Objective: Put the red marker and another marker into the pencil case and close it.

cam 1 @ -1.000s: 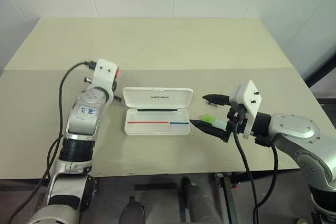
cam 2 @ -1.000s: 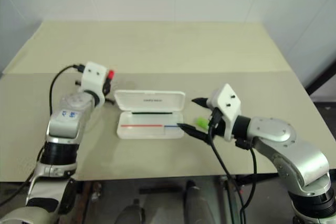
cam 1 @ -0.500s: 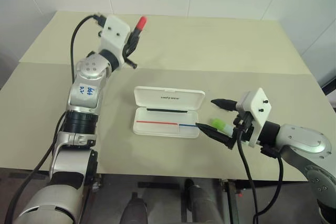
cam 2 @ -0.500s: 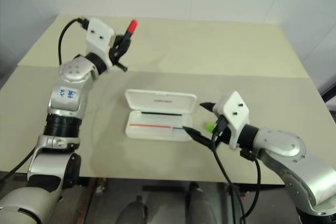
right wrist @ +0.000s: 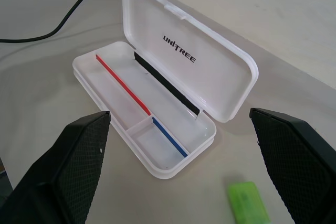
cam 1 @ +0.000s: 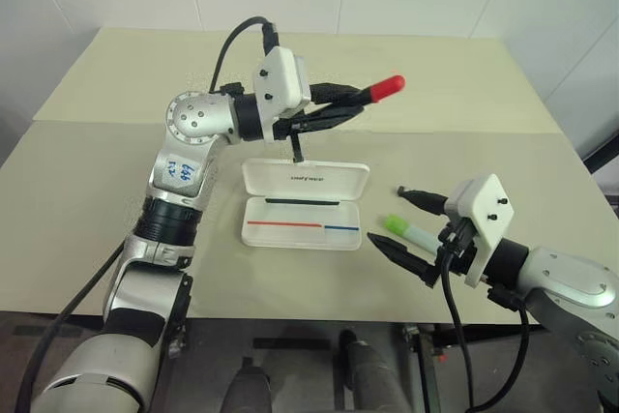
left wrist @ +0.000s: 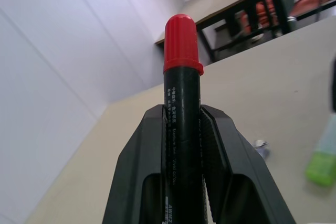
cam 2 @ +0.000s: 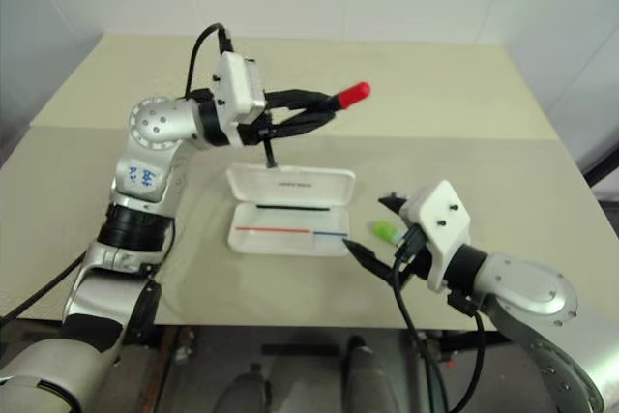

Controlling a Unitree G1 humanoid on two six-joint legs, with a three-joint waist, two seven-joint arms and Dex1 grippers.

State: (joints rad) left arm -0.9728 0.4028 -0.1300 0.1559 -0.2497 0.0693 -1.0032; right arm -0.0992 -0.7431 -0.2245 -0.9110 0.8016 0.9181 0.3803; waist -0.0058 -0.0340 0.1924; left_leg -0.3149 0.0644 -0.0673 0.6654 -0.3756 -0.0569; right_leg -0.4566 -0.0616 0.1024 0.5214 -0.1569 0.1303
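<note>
red marker raised higher, swung level over pencil case

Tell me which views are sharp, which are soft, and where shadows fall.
Right wrist view: sharp; lettering on the pencil case lid is legible. Left wrist view: the red marker crisp, background soft. Left eye view: even lighting, faint shadow beside the case.

The red marker is cut off by the frame edge in the left wrist view; its lower body lies hidden between the left gripper's fingers. Small print on its barrel is too fine to read. The green-capped marker is cut off at the edge in the right wrist view. A small grey piece on the table is too blurred to identify.
</note>
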